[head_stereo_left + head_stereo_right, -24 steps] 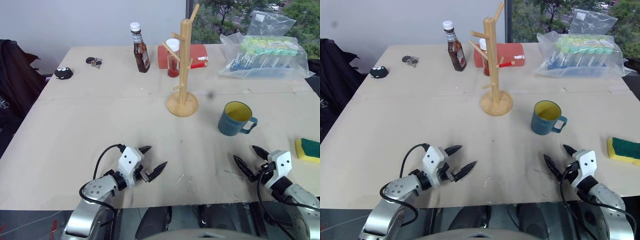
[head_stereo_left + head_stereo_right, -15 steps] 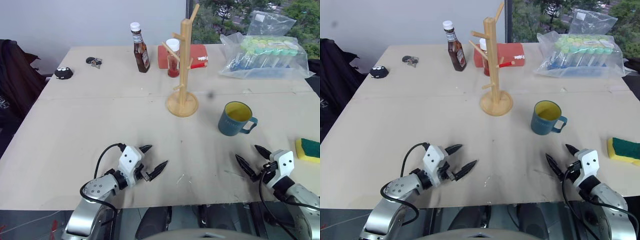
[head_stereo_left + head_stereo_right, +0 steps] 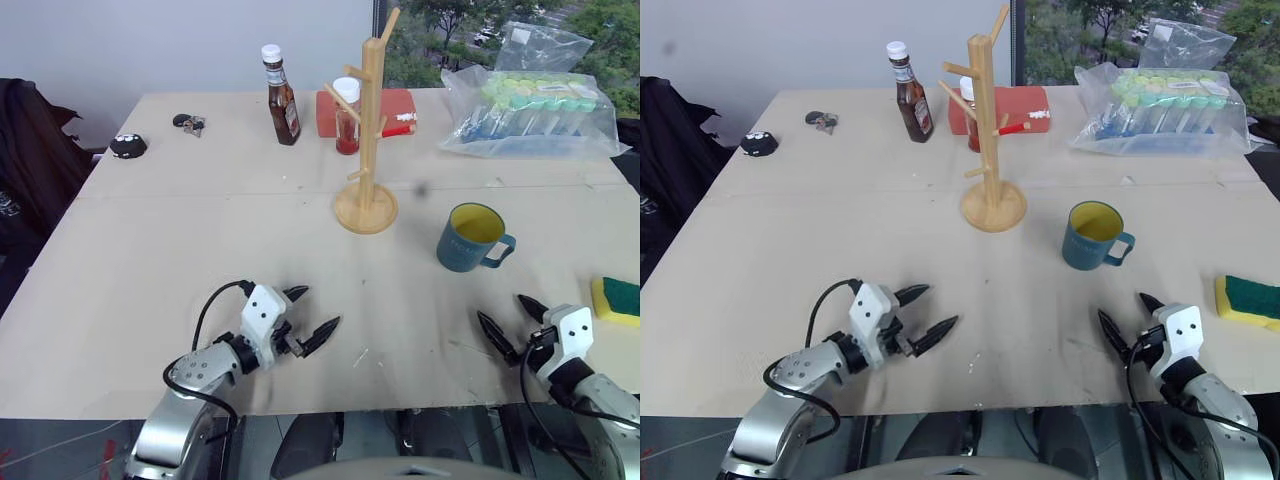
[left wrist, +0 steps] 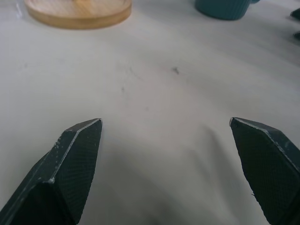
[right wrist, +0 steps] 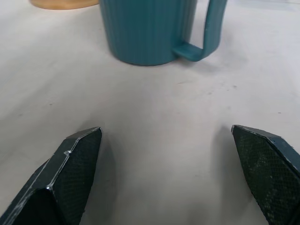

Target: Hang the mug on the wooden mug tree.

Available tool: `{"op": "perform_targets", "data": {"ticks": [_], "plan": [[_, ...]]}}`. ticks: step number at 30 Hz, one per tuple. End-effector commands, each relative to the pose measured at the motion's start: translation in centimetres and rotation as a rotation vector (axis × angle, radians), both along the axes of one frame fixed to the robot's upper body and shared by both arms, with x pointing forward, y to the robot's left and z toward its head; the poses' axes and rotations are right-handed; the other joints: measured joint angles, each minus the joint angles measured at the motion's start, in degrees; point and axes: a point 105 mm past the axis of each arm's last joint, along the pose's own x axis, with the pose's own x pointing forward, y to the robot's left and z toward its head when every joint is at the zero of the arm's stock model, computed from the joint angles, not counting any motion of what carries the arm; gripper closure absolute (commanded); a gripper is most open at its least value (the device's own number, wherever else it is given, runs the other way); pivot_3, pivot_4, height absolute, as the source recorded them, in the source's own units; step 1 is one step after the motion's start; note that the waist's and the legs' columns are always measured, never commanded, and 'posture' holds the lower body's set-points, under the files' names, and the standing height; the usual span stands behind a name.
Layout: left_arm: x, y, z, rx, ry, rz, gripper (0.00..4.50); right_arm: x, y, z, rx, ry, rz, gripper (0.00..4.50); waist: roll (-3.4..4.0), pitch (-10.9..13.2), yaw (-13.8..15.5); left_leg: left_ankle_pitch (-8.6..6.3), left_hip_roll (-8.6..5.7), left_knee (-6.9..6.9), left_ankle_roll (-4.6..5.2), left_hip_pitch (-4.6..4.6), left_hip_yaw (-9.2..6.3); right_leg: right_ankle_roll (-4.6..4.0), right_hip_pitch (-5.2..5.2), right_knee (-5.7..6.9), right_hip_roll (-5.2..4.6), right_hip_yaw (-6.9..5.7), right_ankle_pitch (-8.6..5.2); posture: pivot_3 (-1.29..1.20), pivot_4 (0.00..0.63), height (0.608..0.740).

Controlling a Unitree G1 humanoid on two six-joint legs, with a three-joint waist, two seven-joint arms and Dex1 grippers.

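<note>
The ribbed teal mug (image 3: 473, 238), yellow inside and empty, stands upright on the pale table (image 3: 200, 230), right of the wooden tree (image 3: 366, 130) with its round disc base. Both the left gripper (image 3: 311, 314) and right gripper (image 3: 514, 321) hover with jaws wide, holding nothing

In the right wrist view the mug (image 5: 149, 29) is cut off at the rim, so its inside is hidden. In the left wrist view just the near edge of the mug tree (image 4: 78, 10) base is caught. The white-capped red bottle (image 3: 346, 118) is partly hidden behind the post. The small dark objects (image 3: 127, 146) at the counter's (image 3: 180, 240) far left look like a bunch of keys and a little black toy.
</note>
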Motion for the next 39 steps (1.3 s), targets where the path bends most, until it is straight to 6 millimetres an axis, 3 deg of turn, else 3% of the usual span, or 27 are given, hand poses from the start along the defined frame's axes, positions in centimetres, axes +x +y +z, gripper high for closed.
{"op": "perform_targets", "data": {"ticks": [1, 10, 18, 21, 23, 29, 34, 39], "plan": [[-0.1, -1.0, 2.2, -0.041, -0.053, -0.073, 0.00, 1.2, -0.5, 2.4, -0.012, -0.085, -0.073, 0.02, 0.00, 0.0, -0.2, 0.00, 0.00, 0.00, 0.00, 0.00, 0.01, 0.00, 0.00, 0.00, 0.00, 0.01, 0.00, 0.00, 0.150, 0.740], [-1.0, -2.9, 7.1, -0.123, -0.064, -0.347, 0.00, 5.1, 0.1, 4.6, -0.009, -0.152, -0.207, 0.02, 0.03, 0.0, -0.2, 0.01, -0.01, -0.01, -0.03, -0.02, -0.03, 0.04, -0.02, 0.00, 0.03, -0.03, 0.04, 0.00, 0.150, 0.740], [-0.7, -4.3, 9.5, -0.108, -0.106, -0.415, 0.00, 6.6, 0.8, 4.2, -0.006, -0.155, -0.216, 0.02, 0.03, 0.0, -0.3, 0.15, -0.04, -0.02, -0.27, -0.07, -0.04, 0.16, -0.03, -0.04, 0.04, -0.03, 0.12, 0.00, 0.150, 0.740], [-0.6, -4.5, 9.8, -0.108, -0.112, -0.419, 0.00, 7.2, 1.3, 3.9, 0.000, -0.156, -0.202, 0.78, 0.05, 0.0, -0.4, 0.16, -0.04, -0.03, -0.27, -0.04, 0.00, 0.17, -0.04, -0.04, 0.06, 0.02, 0.12, 0.00, 0.150, 0.740], [-0.6, -4.7, 9.9, -0.107, -0.117, -0.423, 0.00, 7.8, 1.2, 3.8, 0.007, -0.158, -0.208, 1.81, 0.06, 0.0, -0.4, 0.16, -0.03, -0.03, -0.27, -0.03, 0.02, 0.16, -0.04, -0.04, 0.09, 0.05, 0.12, 0.00, 0.150, 0.740], [-0.6, -4.8, 10.1, -0.107, -0.119, -0.428, 0.00, 9.0, 1.0, 3.8, 0.030, -0.185, -0.216, 4.33, 0.06, 0.1, -0.4, 0.16, -0.03, -0.03, -0.28, -0.04, 0.01, 0.16, -0.04, -0.04, 0.11, 0.05, 0.12, 0.00, 0.150, 0.740], [-0.5, -4.7, 10.1, -0.114, -0.128, -0.418, 0.00, 9.8, 1.0, 4.0, 0.039, -0.198, -0.189, 4.45, 0.06, 0.1, -0.4, 0.17, -0.03, -0.03, -0.28, -0.04, 0.02, 0.16, -0.04, -0.04, 0.10, 0.07, 0.13, 0.00, 0.150, 0.740], [-0.1, -4.4, 9.8, -0.126, -0.154, -0.361, 0.00, 10.2, 1.2, 5.4, -0.023, -0.226, -0.090, 4.45, 0.08, 0.1, -0.4, 0.16, -0.03, -0.02, -0.28, -0.04, 0.04, 0.16, -0.04, -0.04, 0.10, 0.09, 0.13, 0.00, 0.150, 0.740]]}}
